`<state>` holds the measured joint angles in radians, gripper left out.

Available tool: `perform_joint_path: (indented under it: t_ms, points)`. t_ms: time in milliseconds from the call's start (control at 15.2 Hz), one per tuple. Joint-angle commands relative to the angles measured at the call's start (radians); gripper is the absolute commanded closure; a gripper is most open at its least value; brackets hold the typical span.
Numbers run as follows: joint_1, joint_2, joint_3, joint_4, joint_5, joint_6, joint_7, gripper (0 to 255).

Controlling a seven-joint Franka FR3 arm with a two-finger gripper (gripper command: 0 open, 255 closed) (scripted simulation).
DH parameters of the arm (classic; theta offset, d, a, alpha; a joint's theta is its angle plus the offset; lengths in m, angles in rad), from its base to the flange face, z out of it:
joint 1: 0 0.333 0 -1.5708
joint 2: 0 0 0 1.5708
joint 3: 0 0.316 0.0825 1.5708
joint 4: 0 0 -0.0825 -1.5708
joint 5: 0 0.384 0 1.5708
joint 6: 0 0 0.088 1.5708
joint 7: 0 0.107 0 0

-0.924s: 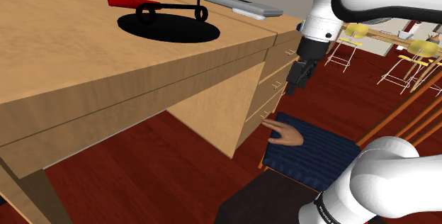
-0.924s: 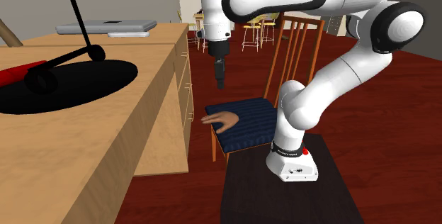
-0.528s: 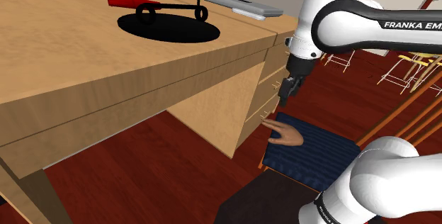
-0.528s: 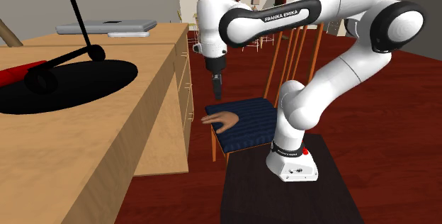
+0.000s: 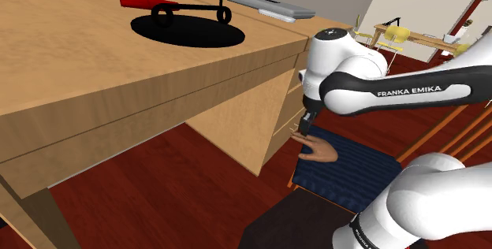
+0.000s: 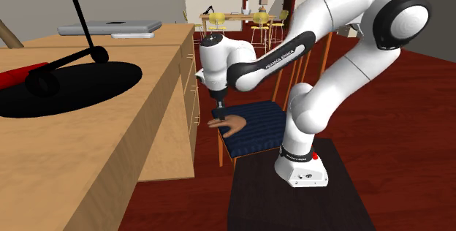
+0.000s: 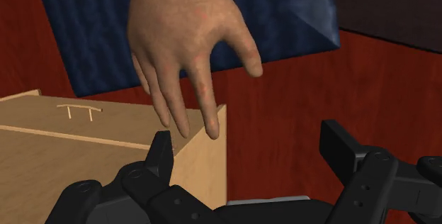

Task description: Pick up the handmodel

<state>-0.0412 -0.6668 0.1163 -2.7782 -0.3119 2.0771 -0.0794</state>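
Note:
The handmodel (image 5: 317, 150) is a flesh-coloured hand lying flat on the blue chair cushion (image 5: 356, 173), its fingers pointing toward the desk drawers. In the second exterior view the handmodel (image 6: 229, 124) lies at the cushion's (image 6: 257, 124) near-left corner. My black gripper (image 5: 303, 127) hangs just above its fingertips, and the gripper (image 6: 218, 114) points straight down. In the wrist view the handmodel (image 7: 188, 42) lies close ahead, its fingers reaching over the cushion's (image 7: 290, 10) edge. The gripper (image 7: 248, 148) is open, with nothing between its fingertips (image 7: 161, 148).
A wooden desk (image 5: 118, 74) with a drawer unit (image 5: 296, 102) stands close beside the chair. On it are a black lamp base (image 5: 189, 31), a red object (image 5: 138, 1) and a grey flat device (image 5: 268, 5). The chair back (image 6: 303, 50) rises behind the arm. Yellow chairs (image 6: 259, 19) stand far off.
The arm has swung down and toward the shoulder view's left. The gripper dropped from well above the chair to just over the handmodel's fingers. The handmodel has not moved.

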Motion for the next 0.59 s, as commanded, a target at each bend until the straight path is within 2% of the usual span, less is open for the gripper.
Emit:
perform_joint_path:
  t_ms: [0,198,396,528]
  points:
    - [-0.038,0.064,0.025,-0.025,-0.089,0.099,0.031,0]
    - [-0.118,0.17,0.074,-0.05,-0.253,0.236,0.117,0]
    - [-0.229,0.298,0.136,-0.042,-0.481,0.345,0.259,0]
    - [-0.244,0.324,0.144,-0.041,-0.519,0.361,0.291,0]
